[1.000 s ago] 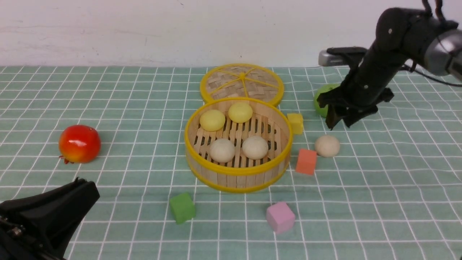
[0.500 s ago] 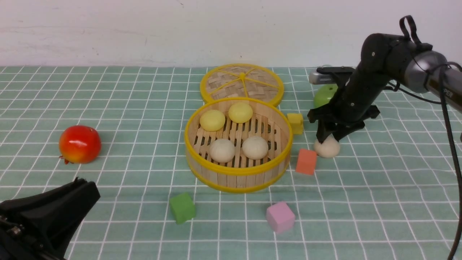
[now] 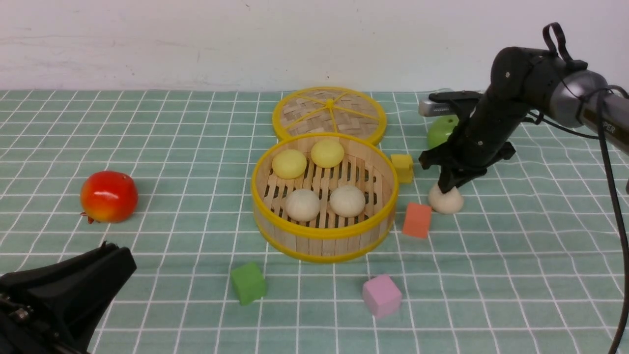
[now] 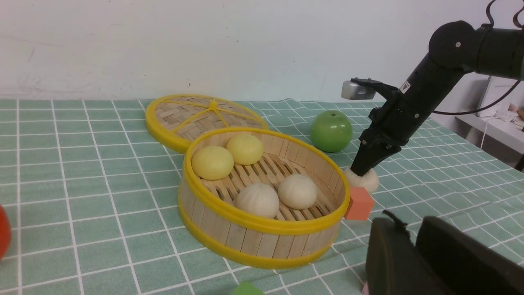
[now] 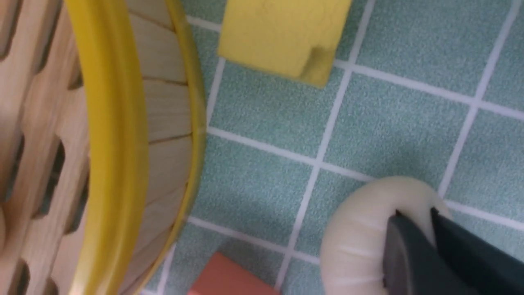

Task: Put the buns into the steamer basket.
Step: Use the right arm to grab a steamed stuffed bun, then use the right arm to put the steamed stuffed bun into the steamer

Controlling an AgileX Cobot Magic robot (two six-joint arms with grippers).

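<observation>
Buns, count: five; three beige-white, two pale yellow.
Buns in the basket: four. The two yellow buns (image 3: 289,163) (image 3: 327,153) lie side by side at the far side, and two beige buns (image 3: 302,205) (image 3: 347,200) lie side by side at the near side.
Loose bun (image 3: 447,204): one, beige, on the green checked cloth (image 3: 147,123) to the right of the basket. It is just beside the orange cube (image 3: 417,220) and nearer than the green apple (image 3: 440,132).
Bun orientation: each sits dome up and flat side down. They are round, with no long axis.
Steamer basket (image 3: 324,235): one, at the middle of the cloth, upright with its mouth facing up. It is round, with no long axis.
Lid (image 3: 329,110): one, flat on the cloth, just behind the basket.
Apples: two; the red apple (image 3: 108,195) is far to the left, well apart from the basket.
Cubes: four. The yellow cube (image 3: 402,167) is just beside the basket's right rim. The green cube (image 3: 248,282) and the pink cube (image 3: 382,295) lie in front.
Right gripper (image 3: 444,188): points down onto the loose bun, fingers drawn together and pinching into its top. The bun rests on the cloth.
Left gripper (image 4: 409,225): raised at the near left, fingers a little apart with nothing between them.
</observation>
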